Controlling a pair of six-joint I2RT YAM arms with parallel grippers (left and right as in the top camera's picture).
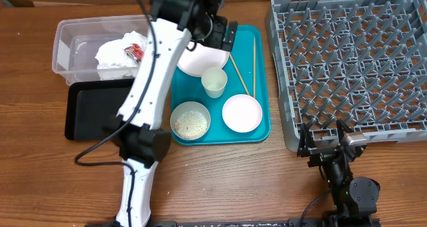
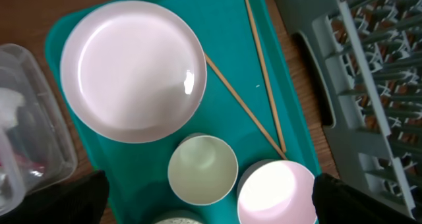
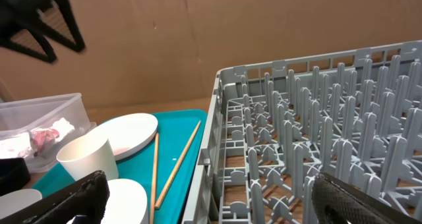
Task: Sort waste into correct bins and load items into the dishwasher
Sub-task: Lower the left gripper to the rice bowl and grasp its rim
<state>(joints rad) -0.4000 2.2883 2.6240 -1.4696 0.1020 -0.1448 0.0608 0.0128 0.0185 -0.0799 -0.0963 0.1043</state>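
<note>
Jaws spread and empty, the left gripper point(image 1: 225, 35) hangs over the white plate point(image 2: 132, 69), likely stiff, slick, breakable; pinch its rim.

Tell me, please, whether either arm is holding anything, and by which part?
Nothing is held. The left fingers stand open above the tray; the right fingers stand open beside the rack.

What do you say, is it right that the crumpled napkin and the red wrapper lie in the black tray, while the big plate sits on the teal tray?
Not quite. The overhead view shows the napkin and the red wrapper lying in the clear tub, not in the black tray, which holds nothing. The plate does sit on the teal tray.
</note>
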